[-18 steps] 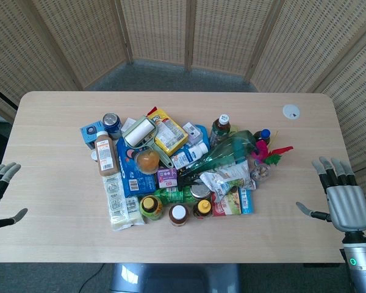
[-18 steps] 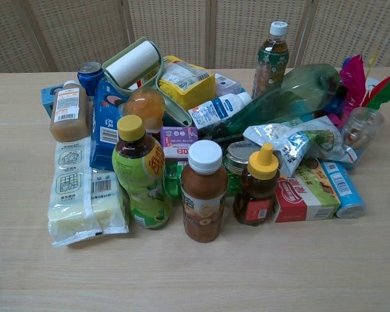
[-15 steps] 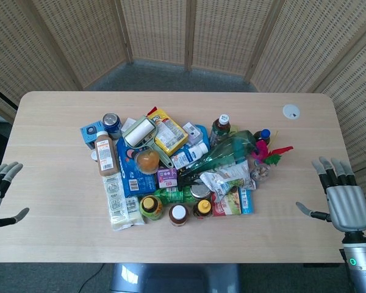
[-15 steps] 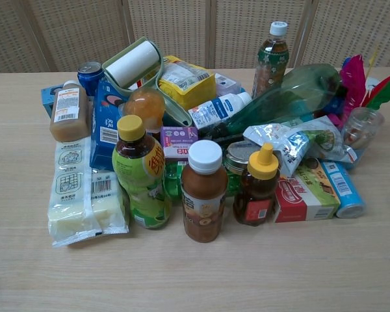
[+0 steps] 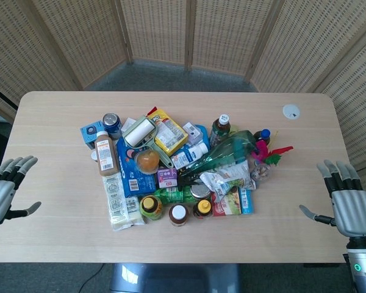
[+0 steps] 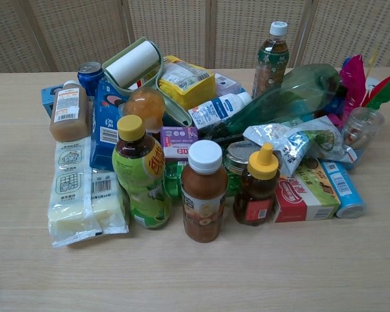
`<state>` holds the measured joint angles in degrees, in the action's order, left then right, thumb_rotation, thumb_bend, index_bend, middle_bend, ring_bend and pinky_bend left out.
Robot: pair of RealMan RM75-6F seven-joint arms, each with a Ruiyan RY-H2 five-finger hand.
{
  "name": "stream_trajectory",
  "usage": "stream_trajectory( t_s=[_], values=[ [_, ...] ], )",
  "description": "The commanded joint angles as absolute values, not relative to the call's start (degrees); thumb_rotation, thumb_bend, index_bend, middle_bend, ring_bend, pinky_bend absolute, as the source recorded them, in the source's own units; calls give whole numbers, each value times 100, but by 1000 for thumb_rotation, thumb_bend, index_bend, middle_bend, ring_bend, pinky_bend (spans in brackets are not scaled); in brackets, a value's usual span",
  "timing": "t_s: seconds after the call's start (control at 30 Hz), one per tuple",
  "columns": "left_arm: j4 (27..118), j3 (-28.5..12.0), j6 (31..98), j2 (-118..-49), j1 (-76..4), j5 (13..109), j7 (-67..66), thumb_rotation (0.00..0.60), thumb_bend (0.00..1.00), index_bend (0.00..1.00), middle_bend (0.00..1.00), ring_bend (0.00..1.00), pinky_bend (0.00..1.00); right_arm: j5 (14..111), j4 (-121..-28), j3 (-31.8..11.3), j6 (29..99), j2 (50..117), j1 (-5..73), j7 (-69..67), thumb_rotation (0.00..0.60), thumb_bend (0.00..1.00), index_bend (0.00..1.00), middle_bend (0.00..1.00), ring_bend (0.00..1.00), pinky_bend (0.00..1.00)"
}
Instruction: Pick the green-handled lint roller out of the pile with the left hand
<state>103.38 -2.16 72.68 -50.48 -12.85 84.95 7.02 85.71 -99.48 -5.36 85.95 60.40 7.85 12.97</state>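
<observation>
The lint roller lies on top of the pile's back left part, a white roll in a pale green frame. Its green handle runs down to the right past an orange jelly cup. In the chest view the lint roller sits high at the back left, its handle slanting toward the middle. My left hand hovers at the table's left edge, fingers spread, far from the pile. Over the right front edge my right hand is open too. Neither hand shows in the chest view.
The pile fills the table's middle: bottles, a blue can, a yellow packet, a green bottle, snack packs and boxes. A brown drink bottle and a blue pack lie beside the roller. A white disc sits at the back right.
My left hand has moved right and a little up, further over the table's left edge. My right hand has drifted slightly down and right. The pile is unchanged.
</observation>
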Motion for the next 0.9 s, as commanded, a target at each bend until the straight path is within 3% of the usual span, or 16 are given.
stream_trajectory(
  t_s=[0.03, 0.63, 0.9],
  values=[
    [10348, -305, 7038, -5106, -1460, 8333, 699, 600, 272, 0, 0, 0, 0, 8548, -9938, -540, 8582, 6035, 779, 1293, 346, 181, 54, 35, 0, 0],
    [10054, -1651, 4826, -6215, -3352, 5672, 1062, 600, 270, 0, 0, 0, 0, 8358, -9834, -439, 8498, 6122, 635, 1249, 347, 181, 55, 35, 0, 0],
    [9520, -1851, 4316, -6881, -4139, 4680, 821, 600, 270, 0, 0, 0, 0, 8235, -9795, -449, 8466, 6111, 586, 1230, 346, 182, 55, 36, 0, 0]
  ],
)
